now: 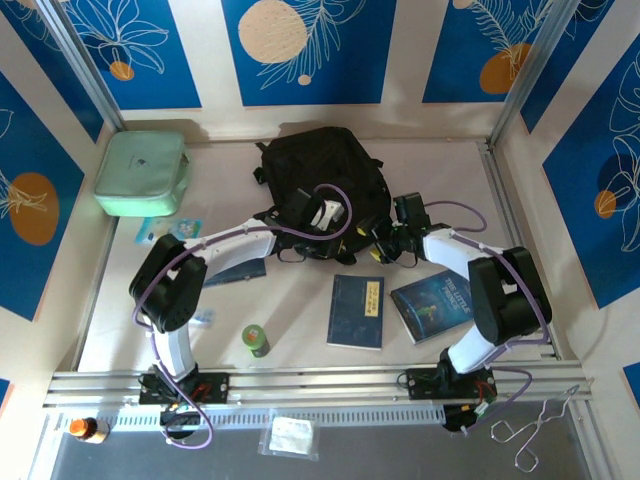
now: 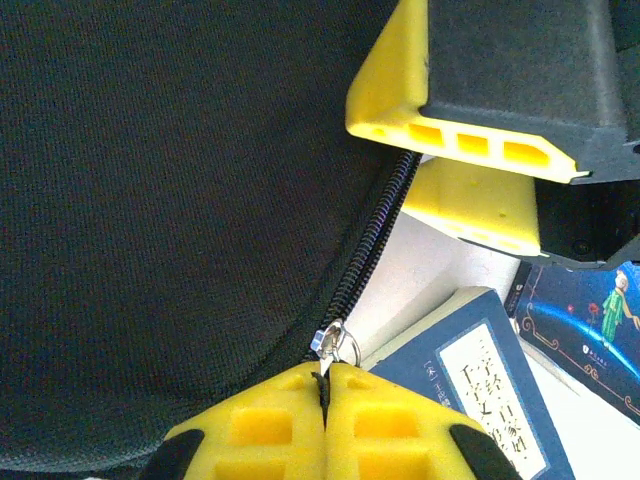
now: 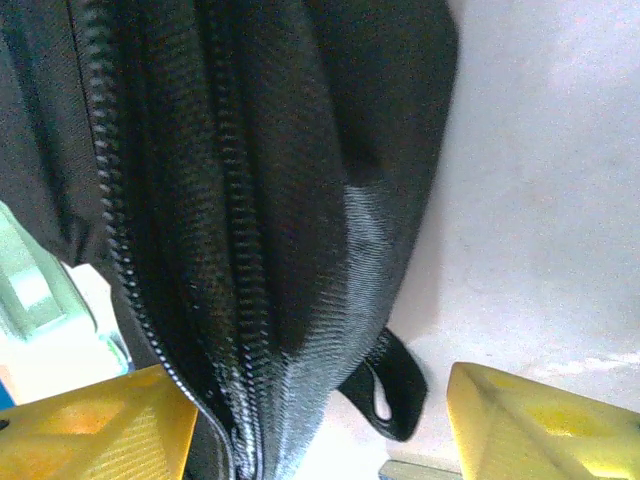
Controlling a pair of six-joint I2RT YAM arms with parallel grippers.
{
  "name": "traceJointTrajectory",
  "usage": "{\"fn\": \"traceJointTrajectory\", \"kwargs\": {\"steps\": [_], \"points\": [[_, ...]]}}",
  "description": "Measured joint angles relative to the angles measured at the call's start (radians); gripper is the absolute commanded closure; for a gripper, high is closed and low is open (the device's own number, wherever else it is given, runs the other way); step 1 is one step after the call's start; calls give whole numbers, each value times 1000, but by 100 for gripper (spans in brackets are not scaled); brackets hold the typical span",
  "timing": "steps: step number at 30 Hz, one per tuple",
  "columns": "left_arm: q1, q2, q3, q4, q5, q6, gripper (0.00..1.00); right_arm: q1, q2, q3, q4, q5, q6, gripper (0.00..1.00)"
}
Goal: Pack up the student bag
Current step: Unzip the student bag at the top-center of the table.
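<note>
A pale table is walled in by cream panels with blue leaf prints, and the black student bag lies at its middle, toward the back. The left jaws are pressed together on the bag's zipper pull. The right jaws stand wide apart astride the bag's zippered edge, gripping nothing.

From above and behind the arm bases we are looking down on the whole tabletop. Each wrist camera is peering past its own yellow fingers, very close to the bag; all three views are sharing its zipper edge.
</note>
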Motion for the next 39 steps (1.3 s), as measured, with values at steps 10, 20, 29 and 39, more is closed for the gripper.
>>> {"fn": "traceJointTrajectory", "kwargs": {"steps": [10,20,29,39], "points": [[0,0,0,-18,-4,0,100,12,3,1,23,1,33,61],[0,-47,69,-249,-99,23,100,15,3,42,-29,60,-11,84],[4,-89,69,-359,-253,89,100,29,3,57,-62,75,-29,89],[10,-24,95,-412,-312,161,100,39,2,66,-78,71,-33,92]]}}
